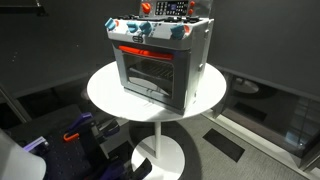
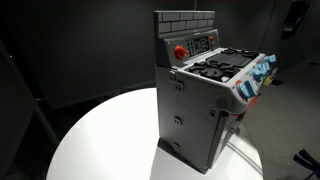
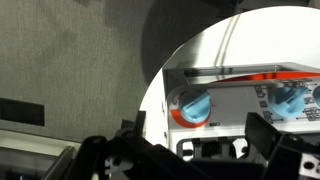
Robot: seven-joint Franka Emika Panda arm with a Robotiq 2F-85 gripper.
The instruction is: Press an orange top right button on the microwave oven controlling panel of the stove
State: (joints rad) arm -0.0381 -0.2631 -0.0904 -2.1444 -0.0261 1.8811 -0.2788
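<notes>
The grey toy stove (image 1: 160,62) stands on a round white table (image 1: 105,95). It has a glass-fronted door, a red-orange bar (image 1: 140,50) and blue knobs. In the exterior view from the side, the stove (image 2: 205,105) shows a brick-patterned back panel with a round red button (image 2: 180,50) and a small dark control panel (image 2: 204,43). Its small buttons are too small to tell apart. In the wrist view my gripper (image 3: 200,128) is open and empty. It hangs over the stove's front, with a blue knob (image 3: 193,105) and the orange bar (image 3: 235,75) between its fingers. I cannot pick out the gripper in either exterior view.
The table stands on a single white pedestal (image 1: 160,140) over a dark floor. Dark gear (image 1: 85,130) lies on the floor beside the pedestal. Dark walls surround the scene.
</notes>
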